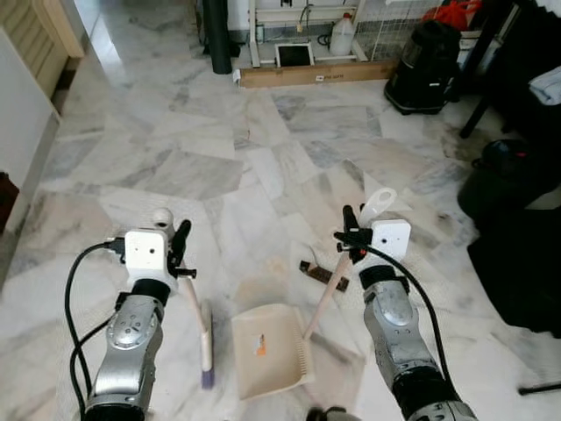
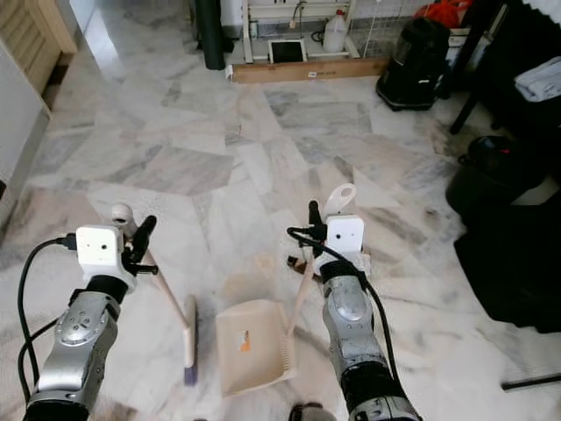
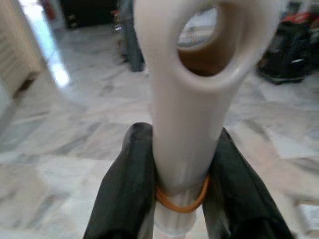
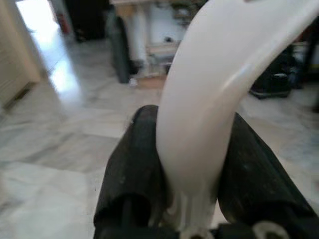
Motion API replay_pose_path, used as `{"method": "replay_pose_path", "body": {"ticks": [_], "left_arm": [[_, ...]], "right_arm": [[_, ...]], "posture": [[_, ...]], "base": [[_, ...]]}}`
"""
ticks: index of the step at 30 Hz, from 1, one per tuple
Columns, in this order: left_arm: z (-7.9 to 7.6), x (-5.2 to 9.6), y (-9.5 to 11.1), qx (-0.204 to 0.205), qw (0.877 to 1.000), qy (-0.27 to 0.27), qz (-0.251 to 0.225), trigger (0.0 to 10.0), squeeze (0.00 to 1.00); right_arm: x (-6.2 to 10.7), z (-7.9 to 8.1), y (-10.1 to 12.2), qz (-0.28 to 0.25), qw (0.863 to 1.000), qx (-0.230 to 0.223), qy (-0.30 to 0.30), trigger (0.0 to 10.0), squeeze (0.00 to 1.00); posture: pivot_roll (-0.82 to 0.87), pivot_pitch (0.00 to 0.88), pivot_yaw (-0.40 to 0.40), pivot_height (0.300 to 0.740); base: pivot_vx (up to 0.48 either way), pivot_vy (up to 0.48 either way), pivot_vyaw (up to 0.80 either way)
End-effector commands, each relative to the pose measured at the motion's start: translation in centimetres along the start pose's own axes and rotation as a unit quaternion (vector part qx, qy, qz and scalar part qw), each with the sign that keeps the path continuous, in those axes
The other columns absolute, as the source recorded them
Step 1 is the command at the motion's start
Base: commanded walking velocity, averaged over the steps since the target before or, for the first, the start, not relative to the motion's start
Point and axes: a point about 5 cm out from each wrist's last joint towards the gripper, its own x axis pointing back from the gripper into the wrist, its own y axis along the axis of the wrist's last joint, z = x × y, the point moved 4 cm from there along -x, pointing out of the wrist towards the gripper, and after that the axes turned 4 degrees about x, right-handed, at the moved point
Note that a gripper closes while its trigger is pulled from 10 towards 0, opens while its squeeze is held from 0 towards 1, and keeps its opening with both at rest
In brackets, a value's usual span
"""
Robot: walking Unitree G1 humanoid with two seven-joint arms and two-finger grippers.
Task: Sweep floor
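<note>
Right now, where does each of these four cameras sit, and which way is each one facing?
Left eye view: on the head, looking forward and down at the marble floor, both silver arms, dustpan.
Right eye view: same head, same scene; broom at left.
Left wrist view: along the left tool, clamped on the broom handle.
Right wrist view: along the right tool, clamped on the dustpan handle.
Shared: both wrist views face the far wall.
</note>
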Motion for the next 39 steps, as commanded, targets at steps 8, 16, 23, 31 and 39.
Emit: {"method": "replay_pose_path", "body": {"ticks": [8, 16, 23, 31, 39], "left_arm": [[0.2, -0.2, 1.0, -0.003, 1.000, 0.000, -0.020, 10.0, 0.00], [0.4, -0.2, 1.1, -0.004, 1.000, 0.004, -0.022, 10.0, 0.00], [0.8, -0.2, 1.3, -0.010, 0.999, 0.018, -0.029, 10.0, 0.00], [1.1, -0.1, 1.6, -0.010, 0.999, 0.025, -0.035, 10.0, 0.00], [1.1, -0.2, 1.6, -0.009, 0.999, 0.027, -0.036, 10.0, 0.00]], "right_arm": [[-0.5, 0.2, 1.3, -0.028, 1.000, 0.004, 0.003, 10.0, 0.00], [-0.9, -1.1, 2.6, -0.052, 0.998, -0.001, -0.036, 10.0, 0.00], [-0.8, -1.0, 2.8, -0.057, 0.998, 0.005, -0.037, 10.0, 0.00], [-0.8, -1.3, 3.3, -0.069, 0.996, 0.008, -0.047, 10.0, 0.00], [-0.7, -2.1, 3.1, -0.058, 0.996, 0.012, -0.067, 10.0, 0.00]], "posture": [[0.12, 0.162, -0.018, 0.740], [0.12, 0.152, -0.016, 0.740], [0.12, 0.157, -0.014, 0.740], [0.12, 0.164, -0.014, 0.740], [0.11, 0.169, -0.013, 0.740]], "base": [[0.476, 0.000, 0.00], [0.444, 0.000, -0.07], [0.354, 0.000, -0.69], [0.000, 0.000, 0.00], [0.000, 0.000, -0.10]]}}
